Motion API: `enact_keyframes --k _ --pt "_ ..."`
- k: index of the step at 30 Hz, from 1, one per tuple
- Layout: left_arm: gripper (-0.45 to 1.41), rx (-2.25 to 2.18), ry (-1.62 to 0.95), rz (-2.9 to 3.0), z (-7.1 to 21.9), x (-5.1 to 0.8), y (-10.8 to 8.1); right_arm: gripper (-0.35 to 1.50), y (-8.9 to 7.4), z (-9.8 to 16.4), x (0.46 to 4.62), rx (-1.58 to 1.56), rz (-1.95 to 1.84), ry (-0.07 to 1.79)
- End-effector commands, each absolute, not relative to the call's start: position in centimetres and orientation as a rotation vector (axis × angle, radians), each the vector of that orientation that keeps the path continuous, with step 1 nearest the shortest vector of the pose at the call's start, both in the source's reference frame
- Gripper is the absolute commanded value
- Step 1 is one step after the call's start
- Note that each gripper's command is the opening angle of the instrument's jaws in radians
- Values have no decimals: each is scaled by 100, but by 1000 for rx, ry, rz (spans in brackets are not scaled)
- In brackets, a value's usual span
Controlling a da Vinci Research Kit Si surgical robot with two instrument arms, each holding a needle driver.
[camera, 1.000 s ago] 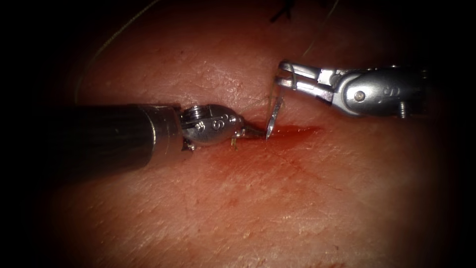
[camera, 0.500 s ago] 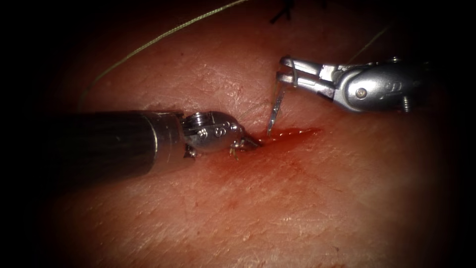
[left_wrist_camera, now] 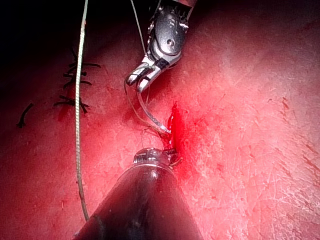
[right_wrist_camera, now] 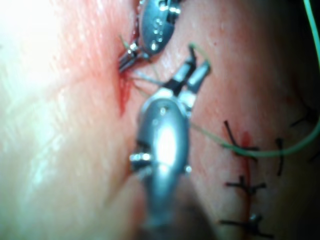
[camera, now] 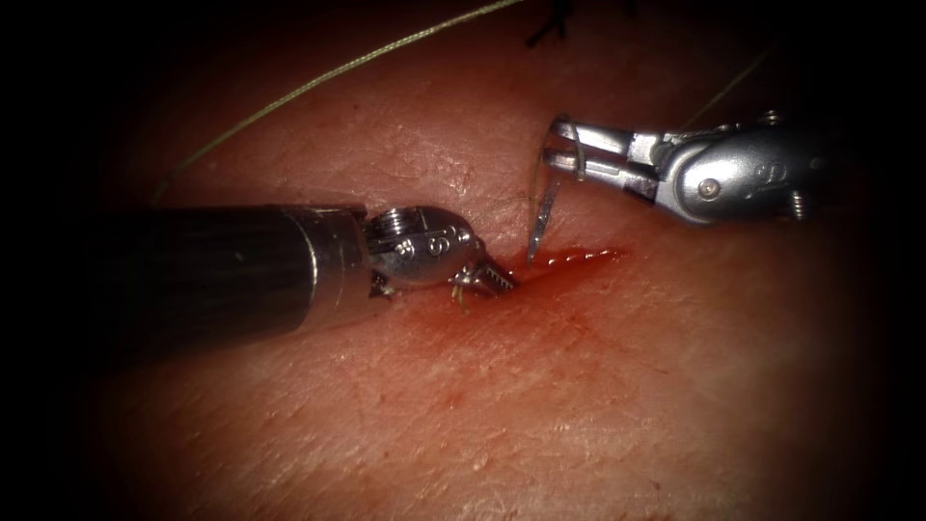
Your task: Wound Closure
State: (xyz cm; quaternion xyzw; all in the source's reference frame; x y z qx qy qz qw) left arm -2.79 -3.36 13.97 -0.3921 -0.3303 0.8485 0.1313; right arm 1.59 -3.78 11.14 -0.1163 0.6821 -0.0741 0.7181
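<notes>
Clearly not finished yet. Touched the needle (camera: 542, 212) near its thread end with the right tool (camera: 555, 140), fingers parted. Pointed its tip down at the left end of the cut (camera: 555, 262), at nine o'clock of the red fluid (camera: 593, 257), not seen inside the tissue (camera: 579, 386). Rested the left tool (camera: 494, 280) just beside that end, fingers parted, grasping nothing. Trailed the thread (camera: 338, 72) away toward eleven o'clock. Counted dark stitches (camera: 550, 24) already tied at twelve o'clock; judged this open cut as not yet stitched.
</notes>
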Motion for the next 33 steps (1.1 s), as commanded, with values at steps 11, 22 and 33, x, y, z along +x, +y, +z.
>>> enact_keyframes --k 11,22,33 --pt "37 -1128 -958 2453 1399 -283 -336 -35 -380 1121 177 -212 -233 1519" --pt "32 -1128 -955 2454 1398 -282 -337 -35 -383 1130 174 -213 -319 1480" --pt "29 -1128 -949 2456 1397 -280 -338 -35 -400 1143 180 -204 -412 1425"
